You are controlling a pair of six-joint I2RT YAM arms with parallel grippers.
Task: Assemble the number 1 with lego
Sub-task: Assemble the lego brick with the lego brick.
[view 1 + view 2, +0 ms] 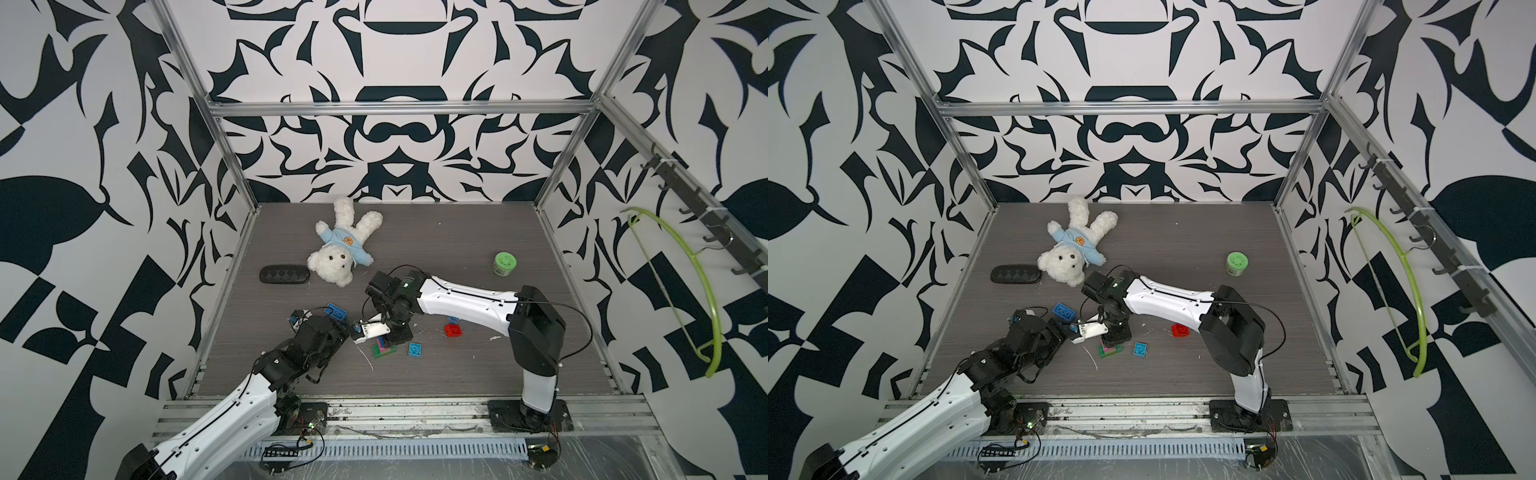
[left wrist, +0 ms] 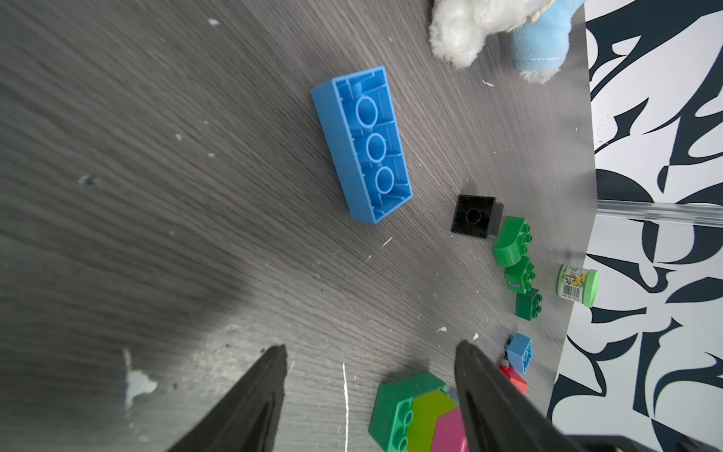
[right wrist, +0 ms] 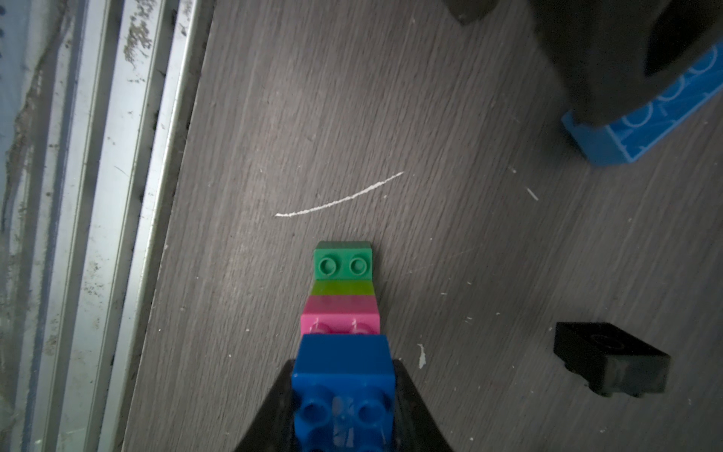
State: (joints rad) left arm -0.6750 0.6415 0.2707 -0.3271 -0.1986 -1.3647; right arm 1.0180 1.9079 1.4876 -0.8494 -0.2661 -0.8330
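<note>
**A:** What is the right gripper [image 3: 344, 395] doing?

**B:** It is clamping a dark blue brick [image 3: 343, 360] and hanging right over the pink end of the green, lime and pink stack [image 3: 342, 287] on the table [image 3: 293, 109]. I cannot tell if brick and stack are touching.

**A:** And the left gripper [image 2: 371, 349]?

**B:** It is hanging spread wide, gripping nothing. The stack is lying just beside one finger, and the long blue brick [image 2: 362, 144] is lying hollow side up beyond the tips.

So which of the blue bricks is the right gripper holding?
The dark blue square brick, clamped in the right gripper above the pink brick. The long blue brick lies loose, hollow side up; the small light blue brick sits free too.
</note>
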